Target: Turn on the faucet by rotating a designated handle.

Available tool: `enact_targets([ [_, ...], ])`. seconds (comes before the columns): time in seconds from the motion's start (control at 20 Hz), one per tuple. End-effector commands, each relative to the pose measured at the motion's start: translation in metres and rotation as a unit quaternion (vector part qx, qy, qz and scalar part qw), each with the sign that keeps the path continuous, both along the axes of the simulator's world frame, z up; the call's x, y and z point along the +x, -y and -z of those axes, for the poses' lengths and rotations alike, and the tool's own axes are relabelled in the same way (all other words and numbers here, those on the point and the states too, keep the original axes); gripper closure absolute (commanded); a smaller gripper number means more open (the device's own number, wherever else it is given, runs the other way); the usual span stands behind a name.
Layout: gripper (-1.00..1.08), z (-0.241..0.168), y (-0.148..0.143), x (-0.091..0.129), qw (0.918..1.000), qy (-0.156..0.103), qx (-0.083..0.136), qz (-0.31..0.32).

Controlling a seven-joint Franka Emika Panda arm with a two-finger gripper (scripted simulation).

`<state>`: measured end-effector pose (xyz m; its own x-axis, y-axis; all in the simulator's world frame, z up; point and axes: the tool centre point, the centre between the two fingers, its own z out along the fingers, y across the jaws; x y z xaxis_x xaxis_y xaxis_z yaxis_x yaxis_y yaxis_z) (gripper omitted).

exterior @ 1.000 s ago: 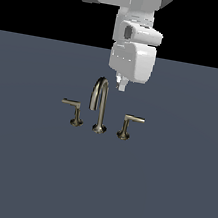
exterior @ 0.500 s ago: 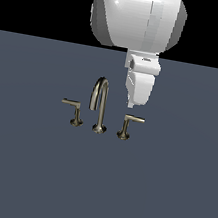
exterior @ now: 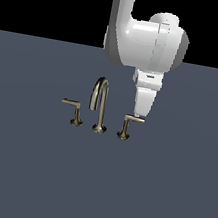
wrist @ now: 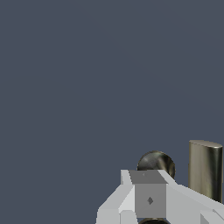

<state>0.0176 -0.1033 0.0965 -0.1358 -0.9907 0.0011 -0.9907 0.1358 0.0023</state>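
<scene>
The faucet stands mid-floor in the exterior view, with an arched spout (exterior: 99,104) between two short lever handles. The handle (exterior: 126,127) on the exterior view's right has a thin lever (exterior: 134,119) pointing right. Its twin (exterior: 74,113) has a lever pointing left. My gripper (exterior: 141,115) hangs straight down at the outer end of the right-pointing lever, its tip touching or nearly touching it. The fingers (wrist: 148,197) look pressed together with nothing between them. In the wrist view a rounded metal knob (wrist: 156,164) shows just beyond them, and a metal cylinder (wrist: 205,168) beside it.
A flat dark blue-grey floor (exterior: 29,168) runs all around the faucet. The bulky white arm (exterior: 145,44) hangs above and behind the right handle.
The arm has swung toward the exterior view's right and come down. The gripper has dropped from above the spout's level to the tip of the right lever. The faucet has not moved.
</scene>
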Motion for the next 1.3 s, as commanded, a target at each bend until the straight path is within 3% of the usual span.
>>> enact_targets([
  [0.0,1.08,0.004,0.005,0.002,0.9999,0.001,0.000,0.012],
  [0.35,1.08,0.006,0.006,0.003,0.9999,0.001,0.000,0.016],
  [0.9,1.08,0.006,0.019,-0.034,0.9999,0.001,0.000,0.016],
  [1.0,1.08,0.006,0.015,-0.026,0.9999,0.006,0.000,0.013],
  [1.25,1.08,0.006,0.010,-0.043,0.9999,0.004,0.000,0.014],
])
